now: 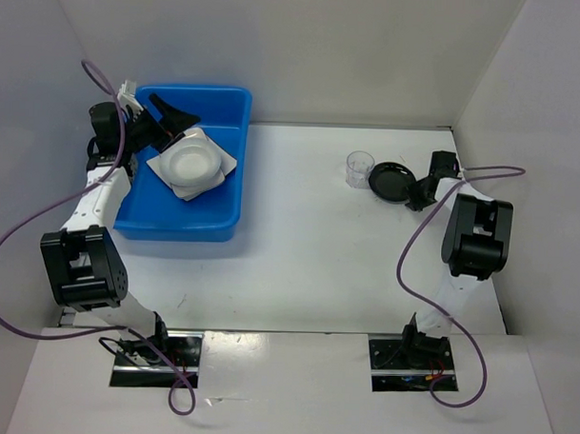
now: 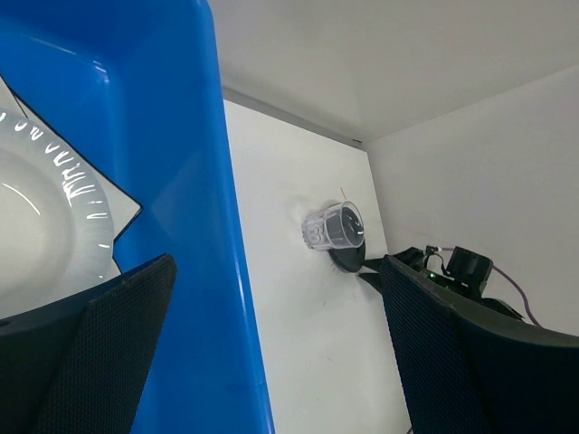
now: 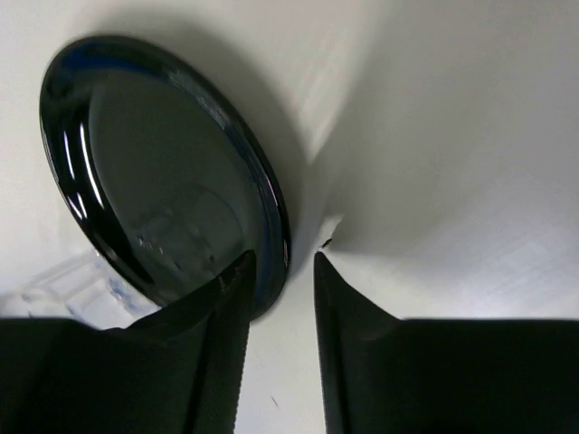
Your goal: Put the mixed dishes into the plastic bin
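On the white worktop [image 1: 299,227], your right tool [image 3: 281,262] straddles the black bowl [image 3: 154,163] rim, narrowly spread; left tool [image 2: 276,267] spread wide. Pinch next, then carry to the blue bin [image 1: 175,224].

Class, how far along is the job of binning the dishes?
Done: a round white shallow dish and flat white plates beneath it lie in the bright blue plastic bin. In hand: the right gripper straddles the rim of the round black bowl, not clamped. Left: that bowl and the small clear cup.
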{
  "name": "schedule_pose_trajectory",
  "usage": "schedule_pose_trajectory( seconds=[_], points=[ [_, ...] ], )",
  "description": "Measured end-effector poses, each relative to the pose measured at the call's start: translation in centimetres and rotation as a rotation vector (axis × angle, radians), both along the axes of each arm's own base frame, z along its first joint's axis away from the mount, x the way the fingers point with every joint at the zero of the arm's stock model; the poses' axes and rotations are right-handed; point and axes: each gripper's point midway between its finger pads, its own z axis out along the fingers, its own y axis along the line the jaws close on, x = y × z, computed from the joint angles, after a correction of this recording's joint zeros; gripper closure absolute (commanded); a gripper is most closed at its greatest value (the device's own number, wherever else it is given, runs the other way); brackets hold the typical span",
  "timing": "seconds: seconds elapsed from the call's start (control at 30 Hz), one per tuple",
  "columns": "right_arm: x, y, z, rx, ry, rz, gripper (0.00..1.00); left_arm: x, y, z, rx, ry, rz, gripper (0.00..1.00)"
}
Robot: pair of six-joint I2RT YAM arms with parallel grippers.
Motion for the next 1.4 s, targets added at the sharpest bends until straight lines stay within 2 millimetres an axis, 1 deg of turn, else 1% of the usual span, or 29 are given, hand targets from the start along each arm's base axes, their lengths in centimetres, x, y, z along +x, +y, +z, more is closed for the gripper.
schedule_pose_trajectory(
  seconds=[0.03, 0.1, 0.2, 0.27, 0.33, 0.43, 0.47, 0.53, 0.63, 0.7, 0.77, 0.83, 0.93, 1.0, 1.03, 1.1, 1.17, 1.23, 1.3, 1.33, 1.4],
  points=[
    [0.4, -0.1, -0.3, 0.001, -0.001, -0.003, 0.68, 0.0, 0.0, -0.2, -0.002, 0.005, 0.0, 0.0],
    [1.2, -0.1, -1.2, 0.01, -0.002, -0.005, 0.72, -0.1, 0.0, -0.4, -0.003, 0.013, 0.0, 0.0],
    [2.6, 0.1, -1.3, 0.036, -0.042, -0.008, 0.76, -0.2, 0.0, -0.7, -0.003, 0.028, 0.001, 0.0],
    [3.1, 0.2, -1.3, 0.044, -0.064, -0.008, 0.87, -0.3, 0.0, -0.9, -0.003, 0.039, 0.005, 0.0],
    [3.6, 0.3, -1.3, 0.058, -0.085, -0.013, 1.0, -0.4, 0.1, -1.0, -0.002, 0.045, 0.008, 0.0],
    [3.8, 0.4, -1.0, 0.071, -0.128, -0.02, 1.0, -0.4, 0.2, -1.1, 0.009, 0.046, 0.012, 0.0],
    [3.6, 0.5, -0.8, 0.071, -0.14, -0.026, 1.0, -0.5, 0.2, -1.1, 0.012, 0.047, 0.013, 0.0],
    [2.4, 0.4, -0.4, 0.06, -0.147, -0.048, 1.0, -0.5, 0.2, -1.0, 0.015, 0.044, 0.014, 0.0],
    [-0.7, -0.1, 1.2, 0.009, -0.147, -0.089, 1.0, -0.6, 0.2, -1.0, 0.016, 0.044, 0.015, 0.0],
    [-2.9, -0.6, 3.0, -0.032, -0.16, -0.124, 1.0, -0.6, 0.2, -1.1, 0.015, 0.047, 0.017, 0.0],
    [-4.4, -1.1, 5.5, -0.07, -0.2, -0.156, 1.0, -0.7, 0.2, -1.4, 0.014, 0.053, 0.017, 0.0],
    [-5.3, -1.6, 8.5, -0.104, -0.259, -0.182, 1.0, -0.7, 0.2, -1.6, 0.013, 0.059, 0.018, 0.0],
    [-5.9, -1.3, 12.5, -0.13, -0.349, -0.174, 1.0, -0.7, 0.2, -1.7, 0.013, 0.061, 0.019, 0.0],
    [-6.0, 0.2, 14.1, -0.124, -0.384, -0.124, 1.0, -0.7, 0.3, -1.8, 0.014, 0.062, 0.024, 0.0],
    [-6.0, 1.6, 14.8, -0.113, -0.393, -0.078, 1.0, -0.6, 0.4, -1.9, 0.015, 0.066, 0.03, 0.0],
    [-5.6, 4.9, 16.2, -0.097, -0.415, 0.033, 1.0, -0.5, 0.7, -2.1, 0.021, 0.077, 0.053, 0.0],
    [-4.9, 9.8, 18.2, -0.068, -0.435, 0.196, 1.0, -0.4, 1.1, -2.5, 0.027, 0.093, 0.079, 0.0],
    [-4.1, 14.9, 20.8, -0.041, -0.479, 0.36, 1.0, -0.3, 1.5, -2.9, 0.031, 0.11, 0.105, 0.0],
    [-3.5, 19.8, 22.5, -0.014, -0.516, 0.511, 1.0, -0.2, 1.9, -3.3, 0.034, 0.125, 0.125, 0.0],
    [-3.3, 22.2, 23.0, -0.003, -0.528, 0.583, 1.0, -0.2, 2.1, -3.4, 0.036, 0.128, 0.134, 0.0],
    [-3.3, 26.2, 22.8, 0.021, -0.526, 0.707, 1.0, -0.3, 2.2, -4.0, 0.037, 0.138, 0.143, 0.0]
  ],
)
